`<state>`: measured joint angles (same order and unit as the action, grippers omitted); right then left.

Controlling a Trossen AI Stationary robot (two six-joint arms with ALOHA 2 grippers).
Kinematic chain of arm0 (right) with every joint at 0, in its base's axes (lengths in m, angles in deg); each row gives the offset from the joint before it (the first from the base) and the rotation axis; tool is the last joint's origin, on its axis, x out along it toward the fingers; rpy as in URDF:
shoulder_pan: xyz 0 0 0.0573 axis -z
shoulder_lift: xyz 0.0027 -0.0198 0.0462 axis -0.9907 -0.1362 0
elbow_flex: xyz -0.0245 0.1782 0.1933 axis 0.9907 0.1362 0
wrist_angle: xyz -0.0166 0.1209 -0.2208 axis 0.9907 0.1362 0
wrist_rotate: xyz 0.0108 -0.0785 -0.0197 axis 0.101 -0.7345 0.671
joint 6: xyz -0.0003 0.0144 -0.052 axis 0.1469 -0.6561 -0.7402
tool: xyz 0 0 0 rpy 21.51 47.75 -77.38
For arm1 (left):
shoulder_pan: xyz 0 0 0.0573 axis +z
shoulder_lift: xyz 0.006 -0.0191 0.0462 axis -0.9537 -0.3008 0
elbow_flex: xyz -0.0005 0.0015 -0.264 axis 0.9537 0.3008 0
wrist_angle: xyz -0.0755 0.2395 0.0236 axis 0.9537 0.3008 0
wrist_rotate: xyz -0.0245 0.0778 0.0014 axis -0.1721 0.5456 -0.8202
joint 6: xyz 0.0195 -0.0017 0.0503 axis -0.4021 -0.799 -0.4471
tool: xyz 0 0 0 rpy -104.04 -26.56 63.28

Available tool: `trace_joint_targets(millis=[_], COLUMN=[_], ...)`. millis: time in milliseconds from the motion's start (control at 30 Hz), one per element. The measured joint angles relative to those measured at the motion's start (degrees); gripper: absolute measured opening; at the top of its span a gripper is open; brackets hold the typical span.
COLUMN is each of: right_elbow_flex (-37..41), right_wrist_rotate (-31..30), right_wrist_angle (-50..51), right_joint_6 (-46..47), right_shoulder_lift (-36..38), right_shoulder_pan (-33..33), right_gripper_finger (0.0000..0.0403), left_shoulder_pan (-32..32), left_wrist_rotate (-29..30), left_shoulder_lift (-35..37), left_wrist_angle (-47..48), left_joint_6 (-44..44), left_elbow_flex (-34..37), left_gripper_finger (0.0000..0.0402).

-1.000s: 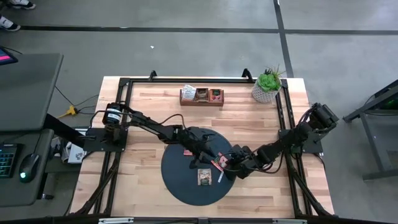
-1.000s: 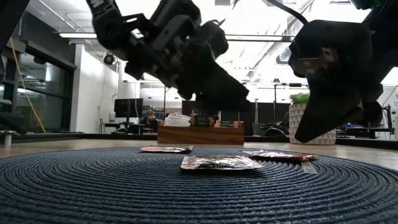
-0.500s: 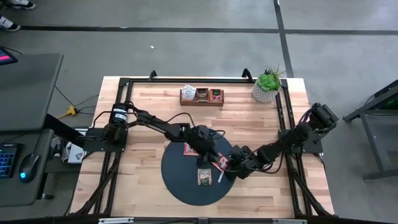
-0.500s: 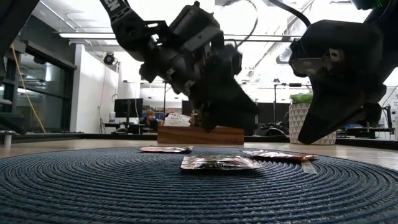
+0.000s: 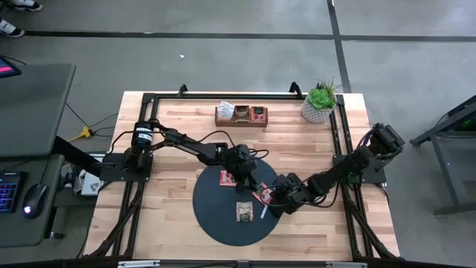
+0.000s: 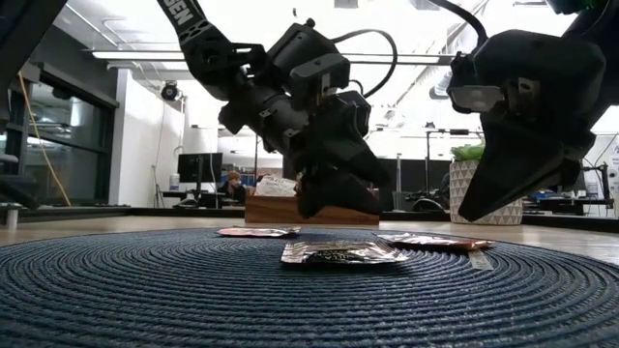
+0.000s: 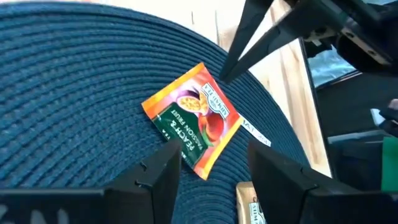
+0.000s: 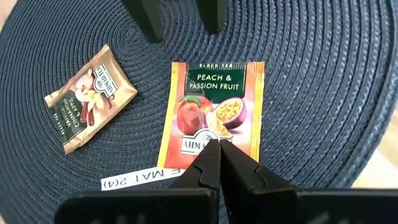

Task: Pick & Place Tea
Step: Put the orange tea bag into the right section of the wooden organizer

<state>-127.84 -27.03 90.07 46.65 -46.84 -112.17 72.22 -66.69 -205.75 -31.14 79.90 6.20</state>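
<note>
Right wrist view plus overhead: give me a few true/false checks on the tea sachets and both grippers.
1. The right gripper is shut, its tips over the peach and passion fruit sachet. True.
2. The left gripper is shut on a sachet. False: its fingers stand open and hold nothing.
3. The brown sachet lies on the dark round mat. True.
4. The peach sachet lies on bare wood. False: it lies on the mat.
5. The wooden box sits on the mat. False: it stands on the table, apart.
</note>
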Motion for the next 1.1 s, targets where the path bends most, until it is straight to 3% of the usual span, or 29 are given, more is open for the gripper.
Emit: trace_joint_targets(millis=[333, 800, 1100], right_elbow_flex=[-0.07, -0.31, -0.11], right_wrist_rotate=[0.44, 0.99, 2.30], right_wrist_angle=[-7.36, -8.02, -11.74], right_joint_6=[-0.33, -0.61, -6.41], right_shoulder_lift=[-5.54, -8.26, -8.44], right_shoulder_pan=[0.00, 0.13, 2.21], right_gripper_finger=[0.0000, 0.0000, 0.0000], left_shoulder_pan=[-0.09, -0.11, -0.04], left_wrist_rotate=[-1.53, -2.94, -1.05], left_shoulder_lift=[0.00, -1.27, -1.27], left_wrist_angle=[0.65, 2.31, 2.12], left_joint_6=[1.34, 5.64, 9.91], left_elbow_flex=[0.00, 0.02, 0.02], left_gripper_finger=[0.0182, 0.0181, 0.0182])
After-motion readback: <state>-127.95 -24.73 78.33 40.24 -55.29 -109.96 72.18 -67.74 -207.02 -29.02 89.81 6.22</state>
